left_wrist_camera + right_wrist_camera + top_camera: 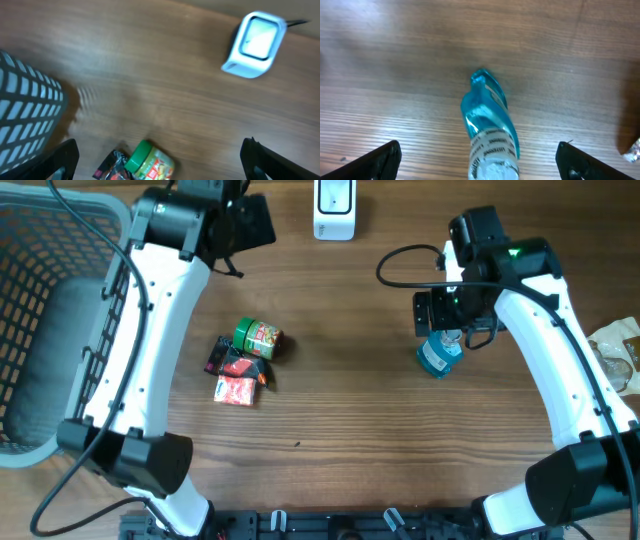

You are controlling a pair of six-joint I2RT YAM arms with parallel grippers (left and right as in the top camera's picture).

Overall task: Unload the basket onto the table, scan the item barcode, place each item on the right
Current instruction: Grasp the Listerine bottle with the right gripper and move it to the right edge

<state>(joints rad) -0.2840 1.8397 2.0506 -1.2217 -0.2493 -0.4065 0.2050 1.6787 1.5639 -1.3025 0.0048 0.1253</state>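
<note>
Directly over the blue bottle (487, 125) lying on the wooden table (350, 430), the right gripper (480, 162) points down, jaws wide, holding nothing. The left gripper (160, 155), also wide and empty, hovers left of the white scanner (252, 45), arm stretched forward.

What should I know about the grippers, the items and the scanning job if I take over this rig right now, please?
Left gripper: open, empty, raised near the far edge, left of the scanner.
Right gripper: open over the blue bottle, not closed on it.
Things: bottle on the table, right of centre; green jar and red packets piled left of centre; scanner at the far edge.
Done: nothing gripped yet. Left: grip the bottle, show its barcode to the scanner.
</note>
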